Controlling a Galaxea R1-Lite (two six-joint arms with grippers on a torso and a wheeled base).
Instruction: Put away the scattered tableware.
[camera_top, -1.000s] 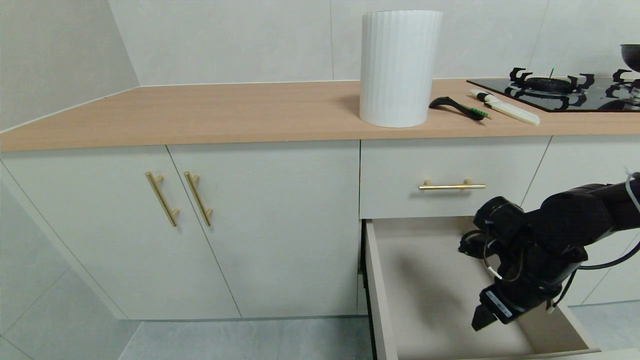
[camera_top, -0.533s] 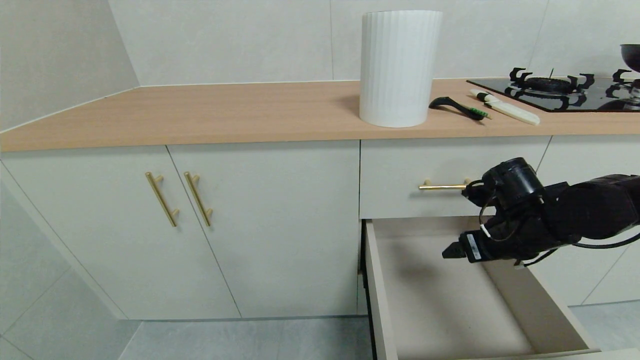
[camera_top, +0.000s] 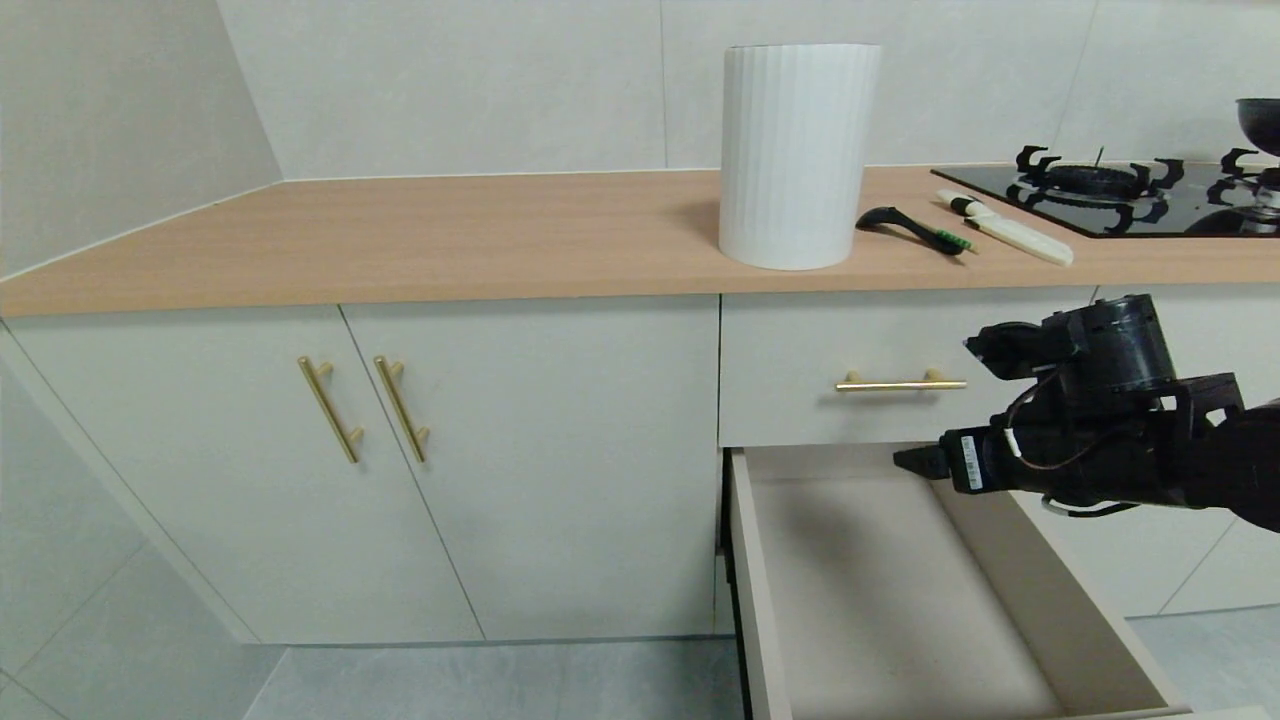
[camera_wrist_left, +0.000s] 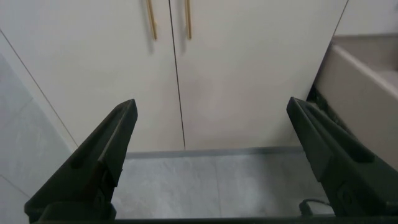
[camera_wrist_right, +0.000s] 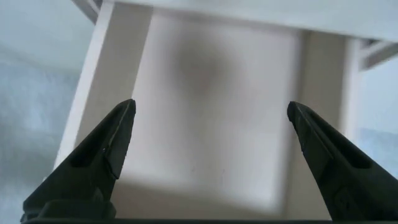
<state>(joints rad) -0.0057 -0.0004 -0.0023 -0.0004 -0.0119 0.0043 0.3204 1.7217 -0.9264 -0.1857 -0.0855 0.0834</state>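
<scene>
Plainly, the tableware lies above the right gripper (camera_top: 912, 461), not level with it: a black spoon-like utensil (camera_top: 908, 226) and a white utensil (camera_top: 1006, 226) rest on the wooden countertop (camera_top: 450, 230) in the upper right of the frame, between the white ribbed canister (camera_top: 797, 150) and the gas hob (camera_top: 1100, 185). Both lie nearly parallel and just beside each other, long axes running from upper left to lower right, the black one nearer the canister. The right gripper hangs over the back of the open drawer (camera_top: 748, 580), fingers spread wide with nothing between them, pointing toward frame left below the brass handle (camera_top: 900, 382). The left gripper (camera_wrist_left: 211, 106), also spread and empty, faces the cabinet doors (camera_wrist_left: 249, 68). By my judgement the right arm is nearer and must rise to the counter and turn across a utensil's axis.
</scene>
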